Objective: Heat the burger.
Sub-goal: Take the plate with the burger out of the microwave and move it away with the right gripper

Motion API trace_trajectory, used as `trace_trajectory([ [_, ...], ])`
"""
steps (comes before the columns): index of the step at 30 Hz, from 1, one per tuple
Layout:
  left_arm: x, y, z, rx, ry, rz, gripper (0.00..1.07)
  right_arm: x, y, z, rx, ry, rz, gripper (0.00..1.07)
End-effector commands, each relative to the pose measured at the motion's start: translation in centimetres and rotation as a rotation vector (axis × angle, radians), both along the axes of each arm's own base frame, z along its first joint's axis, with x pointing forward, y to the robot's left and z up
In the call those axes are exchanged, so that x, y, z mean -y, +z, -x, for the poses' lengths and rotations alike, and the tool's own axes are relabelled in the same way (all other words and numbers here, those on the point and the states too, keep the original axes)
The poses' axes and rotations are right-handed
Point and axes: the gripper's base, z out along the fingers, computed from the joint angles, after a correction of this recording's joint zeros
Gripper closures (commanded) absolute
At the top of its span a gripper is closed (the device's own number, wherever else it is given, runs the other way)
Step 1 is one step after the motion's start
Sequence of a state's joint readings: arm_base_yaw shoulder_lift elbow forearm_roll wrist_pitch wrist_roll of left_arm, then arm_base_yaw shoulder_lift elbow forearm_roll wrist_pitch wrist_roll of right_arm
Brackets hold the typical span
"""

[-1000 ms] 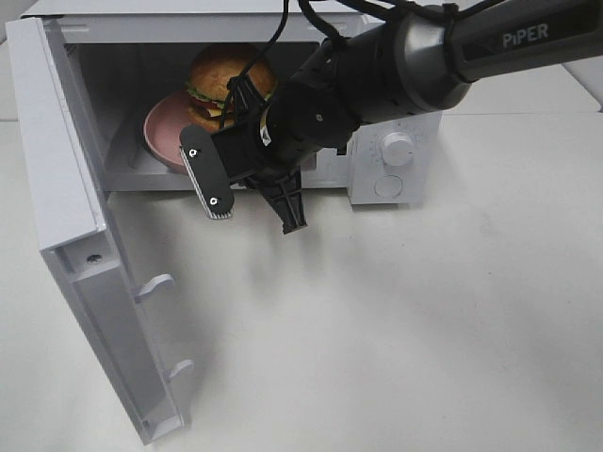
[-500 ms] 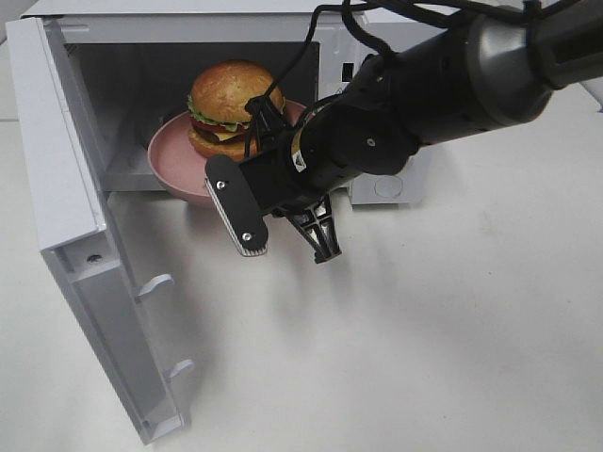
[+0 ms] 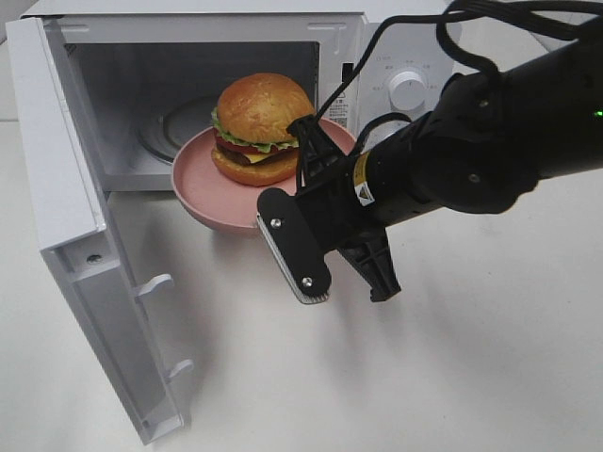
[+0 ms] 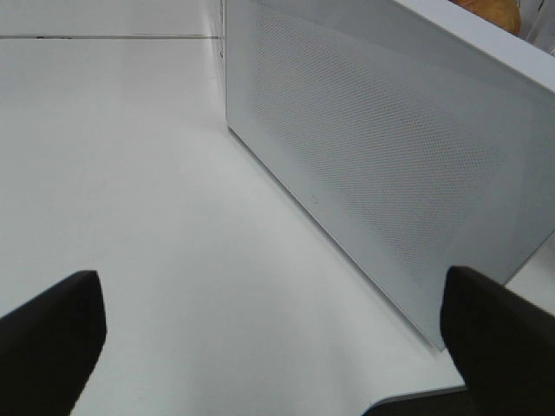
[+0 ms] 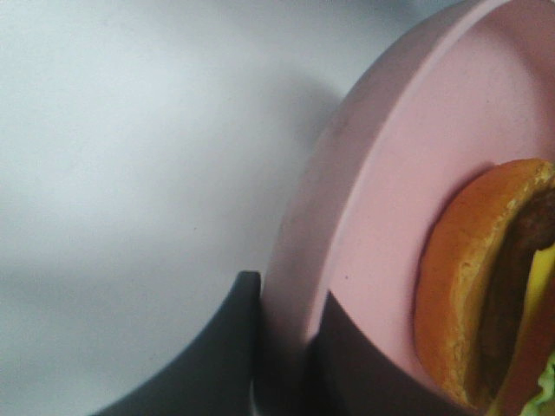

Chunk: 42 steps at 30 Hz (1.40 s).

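The burger [image 3: 262, 127], a golden bun with lettuce, tomato and patty, sits on a round pink plate [image 3: 203, 193] held just outside the open microwave [image 3: 188, 28], above the table. My right gripper [image 3: 316, 179] is shut on the plate's near right rim. Up close in the right wrist view, its dark fingers [image 5: 234, 347] pinch the pink plate rim [image 5: 347, 173], with the burger [image 5: 468, 277] beside them. My left gripper [image 4: 277, 338] is open and holds nothing. It faces the outer side of the microwave door [image 4: 373, 165] and is out of the exterior high view.
The microwave door [image 3: 75, 235] stands swung open at the left, reaching toward the front of the table. A glass turntable [image 3: 179, 127] lies inside the cavity. The control knob [image 3: 408, 89] is on the right panel. White table [image 3: 452, 377] lies in front.
My right arm has drawn the plate with the burger out of the microwave cavity, forward and to the right. The left gripper has not changed.
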<state>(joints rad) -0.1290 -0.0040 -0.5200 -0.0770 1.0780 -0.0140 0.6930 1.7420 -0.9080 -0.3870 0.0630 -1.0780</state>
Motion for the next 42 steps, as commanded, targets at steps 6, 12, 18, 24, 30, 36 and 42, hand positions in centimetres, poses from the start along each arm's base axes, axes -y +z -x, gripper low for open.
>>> trace_trajectory([
  [6,0.0,0.0,0.2,0.025,0.001,0.01,0.09,1.8,2.2,2.2,0.065,0.024,-0.052,1.07],
  [12,0.0,0.0,0.2,0.025,0.001,0.01,0.09,3.4,2.6,4.1,0.065,0.021,-0.05,1.07],
  [18,0.0,0.0,0.2,0.025,0.001,0.01,0.09,4.8,3.2,5.8,0.075,0.015,-0.057,1.07],
  [24,0.0,0.0,0.2,0.025,0.001,0.01,0.09,6.6,3.4,7.7,0.066,0.0,-0.033,1.07],
  [30,0.0,0.0,0.2,0.025,0.001,0.01,0.09,8.7,3.7,9.9,0.073,-0.014,-0.019,1.07],
  [36,0.0,0.0,0.2,0.025,0.001,0.01,0.09,10.5,4.3,11.5,0.069,-0.082,-0.009,1.07],
  [42,0.0,0.0,0.2,0.025,0.001,0.01,0.09,12.7,4.4,13.1,0.057,-0.184,0.004,1.07],
])
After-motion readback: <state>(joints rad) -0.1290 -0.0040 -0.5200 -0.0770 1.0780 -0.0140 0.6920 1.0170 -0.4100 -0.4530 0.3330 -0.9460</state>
